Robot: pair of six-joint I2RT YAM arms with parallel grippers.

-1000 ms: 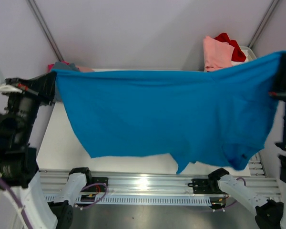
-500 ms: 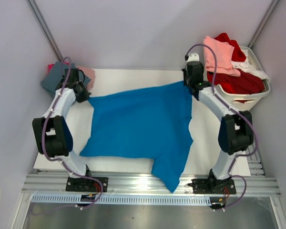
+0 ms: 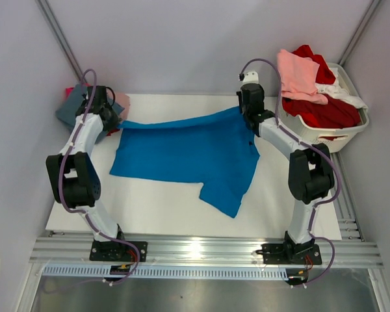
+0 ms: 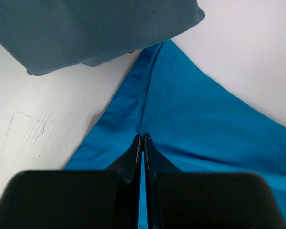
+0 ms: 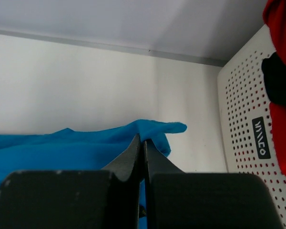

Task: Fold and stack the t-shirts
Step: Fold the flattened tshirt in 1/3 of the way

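Note:
A bright blue t-shirt lies spread on the white table, one sleeve trailing toward the near edge. My left gripper is shut on its far left corner, and in the left wrist view the closed fingertips pinch a ridge of the blue cloth. My right gripper is shut on the far right corner; in the right wrist view its tips clamp a raised fold of blue cloth. A folded dusty teal t-shirt lies just beyond the left gripper.
A white laundry basket stands at the far right, close beside the right gripper, with pink, red and white t-shirts in it. A bit of pink cloth shows by the teal t-shirt. Walls close in behind and at both sides.
The blue t-shirt was held stretched high between the arms. Both grippers brought it down onto the table, then drew it toward the far edge.

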